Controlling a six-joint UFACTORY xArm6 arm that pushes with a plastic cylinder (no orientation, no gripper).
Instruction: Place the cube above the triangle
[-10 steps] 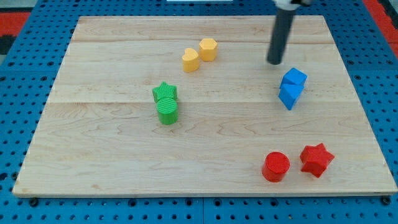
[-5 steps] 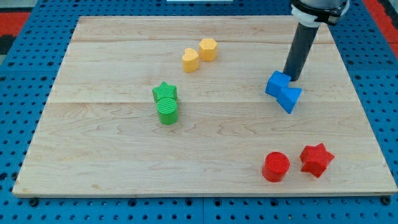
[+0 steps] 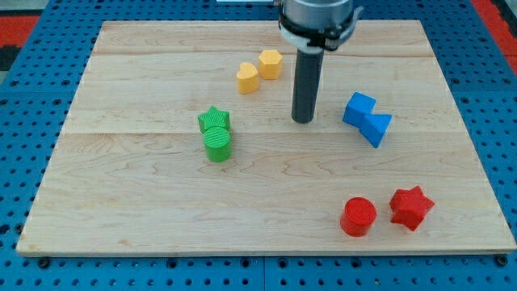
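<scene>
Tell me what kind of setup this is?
Likely a lab tabletop pushing rig: wooden board on blue pegboard, small coloured blocks like the blue cube, and my tip left of it.

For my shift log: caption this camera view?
My tip rests left of the touching blue cube and blue triangle.

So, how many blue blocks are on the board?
2. The blue cube is at the view's right, and the blue triangle touches it on its lower right. My tip stands left of both. None seem hidden.
</scene>
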